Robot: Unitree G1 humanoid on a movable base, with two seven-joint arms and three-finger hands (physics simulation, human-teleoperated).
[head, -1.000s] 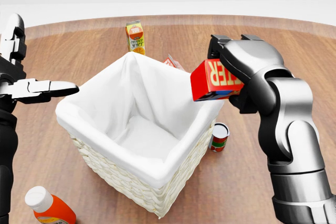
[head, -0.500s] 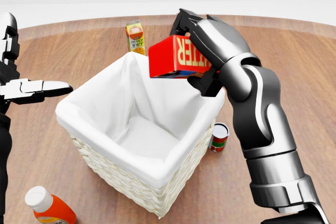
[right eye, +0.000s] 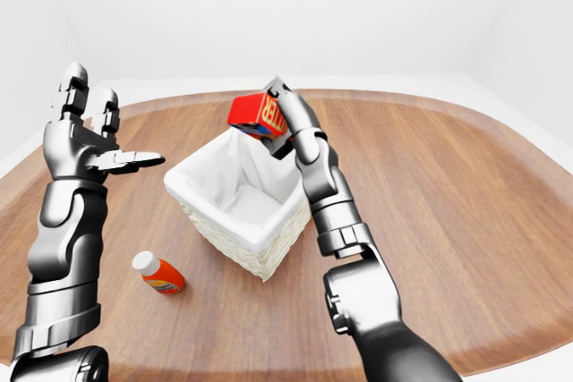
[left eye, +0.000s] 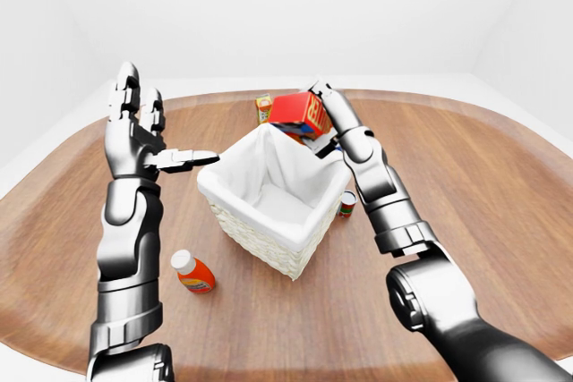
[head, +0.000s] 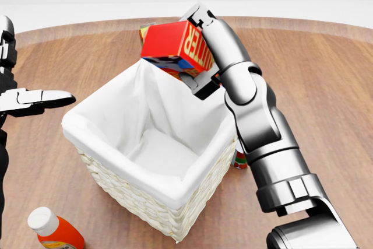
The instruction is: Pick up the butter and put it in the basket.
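We count one butter box [head: 173,46], red, with white letters on its side of which "TTER" can be read in the head view. The right robot hand [head: 198,56] has its fingers closed round this box and holds it tilted in the air, above the top corner of the basket [head: 201,188] as the head view shows it, clear of the lining.

There is one basket, woven and pale, with a white cloth liner [head: 157,144] folded over its rim; nothing shows inside it. It stands on the wooden bench [left eye: 501,194].

The left robot hand [left eye: 143,131] is raised at the left of the left-eye view, well apart from the basket, its fingers spread wide and holding nothing.

Other things on the bench, one of each: an orange bottle with a white cap [left eye: 192,272], lying below and left of the basket; a small can [left eye: 347,204] just beside the basket's right wall; and a juice carton [left eye: 263,107] beyond the basket, mostly hidden by the butter box in the head view. Its print is too small for us to read.
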